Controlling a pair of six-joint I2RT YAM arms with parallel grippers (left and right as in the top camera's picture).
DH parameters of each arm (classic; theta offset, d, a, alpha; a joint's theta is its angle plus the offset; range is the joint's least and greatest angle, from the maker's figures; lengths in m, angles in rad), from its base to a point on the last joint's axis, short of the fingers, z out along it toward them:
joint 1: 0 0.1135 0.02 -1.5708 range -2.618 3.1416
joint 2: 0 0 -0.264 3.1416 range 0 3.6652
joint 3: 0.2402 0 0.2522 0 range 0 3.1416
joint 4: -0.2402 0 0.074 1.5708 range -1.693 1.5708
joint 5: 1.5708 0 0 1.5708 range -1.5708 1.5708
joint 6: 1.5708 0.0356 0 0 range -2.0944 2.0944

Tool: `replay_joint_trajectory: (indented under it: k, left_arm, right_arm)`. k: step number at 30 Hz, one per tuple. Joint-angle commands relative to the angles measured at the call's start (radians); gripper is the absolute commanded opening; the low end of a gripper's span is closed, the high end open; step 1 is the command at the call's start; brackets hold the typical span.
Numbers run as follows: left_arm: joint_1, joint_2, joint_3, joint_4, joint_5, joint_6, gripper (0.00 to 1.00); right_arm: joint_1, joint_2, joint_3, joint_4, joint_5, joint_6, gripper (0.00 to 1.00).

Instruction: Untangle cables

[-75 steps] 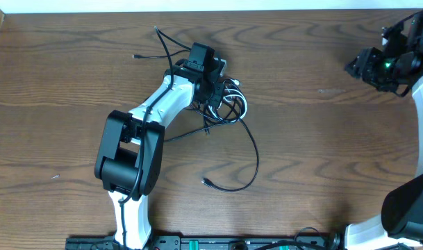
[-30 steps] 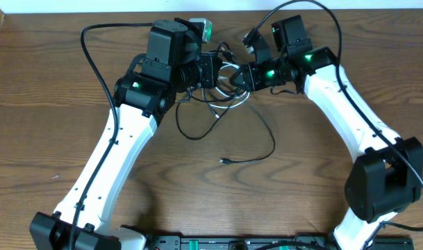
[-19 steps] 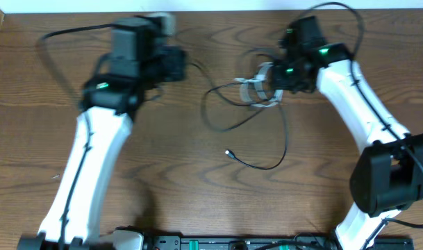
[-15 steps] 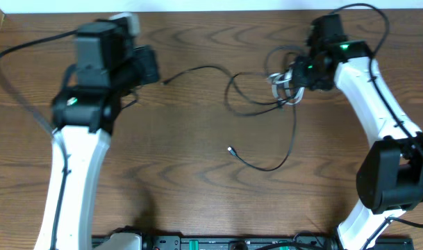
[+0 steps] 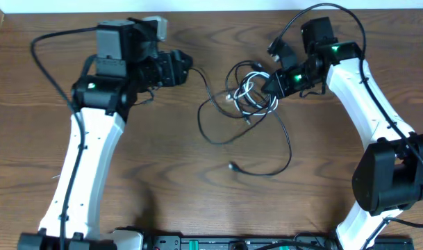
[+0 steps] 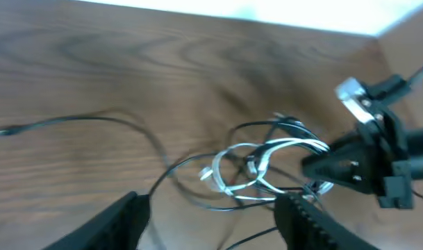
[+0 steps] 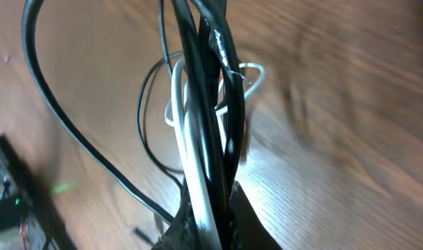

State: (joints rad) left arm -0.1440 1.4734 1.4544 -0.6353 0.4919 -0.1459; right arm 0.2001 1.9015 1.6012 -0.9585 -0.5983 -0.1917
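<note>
Now my right fingers (image 5: 269, 85), clamped on the cables (image 5: 247, 95), sit nearer the middle of the surface's (image 5: 162, 180) far edge than half a second ago. My left fingers (image 5: 181, 69), apart and empty, have swung back toward them.

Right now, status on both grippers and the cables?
Left gripper open, empty. Right gripper shut on cables, black and white strands pinched together. Bundle knotted, one black tail loose on table. Nothing blocking either arm.
</note>
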Motion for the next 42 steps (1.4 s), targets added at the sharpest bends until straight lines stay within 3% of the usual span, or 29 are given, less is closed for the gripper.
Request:
replay_joint_trajectory:
  k: [1, 10, 14, 18, 20, 23, 28, 35, 39, 42]
  left_arm:
    - [-0.059, 0.065, 0.008, 0.014, 0.103, 0.101, 0.68]
    - [-0.183, 0.238, 0.008, 0.120, 0.100, 0.146, 0.73]
    - [-0.212, 0.307, 0.008, 0.169, 0.003, 0.145, 0.72]
    - [-0.220, 0.341, 0.006, 0.163, -0.280, 0.050, 0.53]
    - [-0.220, 0.343, 0.006, 0.159, -0.356, 0.011, 0.50]
    - [-0.220, 0.343, 0.006, 0.165, -0.382, 0.006, 0.48]
    - [-0.220, 0.349, 0.005, 0.165, -0.482, 0.003, 0.29]
    - [-0.219, 0.357, 0.002, 0.134, -0.621, -0.002, 0.09]
    - [-0.219, 0.357, 0.001, 0.092, -0.621, -0.002, 0.08]
    - [-0.218, 0.357, 0.000, 0.052, -0.621, -0.002, 0.08]
  right_arm:
    - [0.005, -0.016, 0.002, -0.015, -0.064, -0.106, 0.01]
    - [0.041, -0.016, 0.002, -0.019, -0.066, -0.106, 0.01]
    - [0.057, -0.016, 0.002, -0.021, -0.066, -0.109, 0.01]
    - [0.062, -0.016, 0.002, -0.027, -0.066, -0.109, 0.01]
    - [0.062, -0.016, 0.002, -0.034, -0.066, -0.109, 0.01]
    - [0.062, -0.016, 0.002, -0.047, -0.072, -0.109, 0.01]
    - [0.062, -0.029, 0.002, -0.108, -0.179, -0.212, 0.01]
    - [0.054, -0.113, 0.002, -0.204, -0.328, -0.401, 0.01]
    - [0.005, -0.189, 0.002, -0.167, -0.398, -0.389, 0.01]
    - [-0.050, -0.242, 0.002, -0.107, -0.402, -0.292, 0.01]
